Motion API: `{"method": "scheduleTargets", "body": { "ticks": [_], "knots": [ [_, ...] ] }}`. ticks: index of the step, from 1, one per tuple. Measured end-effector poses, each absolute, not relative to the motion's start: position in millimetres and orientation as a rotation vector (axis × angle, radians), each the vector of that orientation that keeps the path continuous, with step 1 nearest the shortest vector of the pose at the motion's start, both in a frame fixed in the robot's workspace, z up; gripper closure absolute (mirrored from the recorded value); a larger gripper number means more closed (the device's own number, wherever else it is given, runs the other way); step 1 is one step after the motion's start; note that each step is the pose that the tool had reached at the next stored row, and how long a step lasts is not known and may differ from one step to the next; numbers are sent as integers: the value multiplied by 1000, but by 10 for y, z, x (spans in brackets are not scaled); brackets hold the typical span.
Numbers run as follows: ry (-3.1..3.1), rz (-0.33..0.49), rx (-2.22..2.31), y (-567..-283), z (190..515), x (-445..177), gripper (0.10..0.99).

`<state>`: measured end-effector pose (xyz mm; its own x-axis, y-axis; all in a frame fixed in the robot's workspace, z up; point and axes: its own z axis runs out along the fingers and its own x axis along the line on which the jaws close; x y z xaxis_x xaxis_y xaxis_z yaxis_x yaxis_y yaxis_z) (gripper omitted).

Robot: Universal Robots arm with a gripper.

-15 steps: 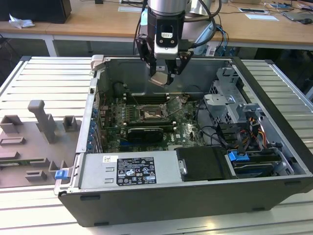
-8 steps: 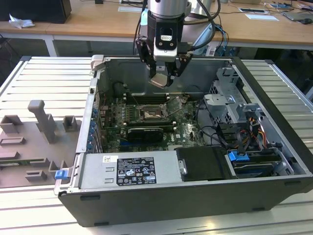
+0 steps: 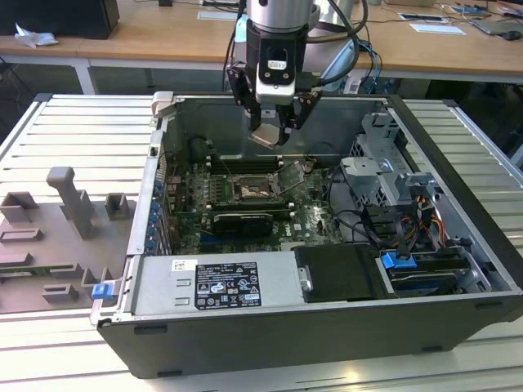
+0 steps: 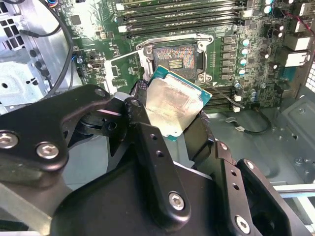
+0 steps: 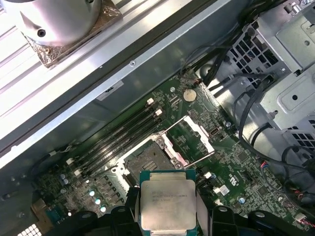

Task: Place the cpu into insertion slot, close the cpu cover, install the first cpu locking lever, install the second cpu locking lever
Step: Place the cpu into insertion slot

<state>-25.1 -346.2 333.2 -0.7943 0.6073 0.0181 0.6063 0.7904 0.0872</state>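
left: grey moulded plastic fixture tray (image 3: 57, 237), flat on the table.
container: open black metal computer case (image 3: 327, 347), holding a green motherboard (image 3: 315, 219), a silvery power supply box (image 3: 221, 286) and black cables.
insertion slot: small dark square socket with silvery rim (image 3: 248, 189) (image 5: 147, 157), uncovered.
cpu: flat square silver-beige chip (image 3: 267, 133) (image 5: 168, 206), tilted, in the air above the slot.
gripper: black two-finger gripper (image 3: 274, 131) (image 5: 168, 209), clenched on the cpu's opposite edges.
cpu cover: thin silvery metal frame plate (image 5: 203, 132), swung up beside the slot.
surface: ribbed silvery metal table (image 3: 458, 359).
room: pale wooden desks (image 3: 163, 33) behind.
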Motion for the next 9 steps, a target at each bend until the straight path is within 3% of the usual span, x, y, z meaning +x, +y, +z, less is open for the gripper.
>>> {"method": "scheduleTargets", "body": {
  "ticks": [9],
  "knots": [
    [2909,136,1136,-3462,3294,-251,545]
  ]
}}
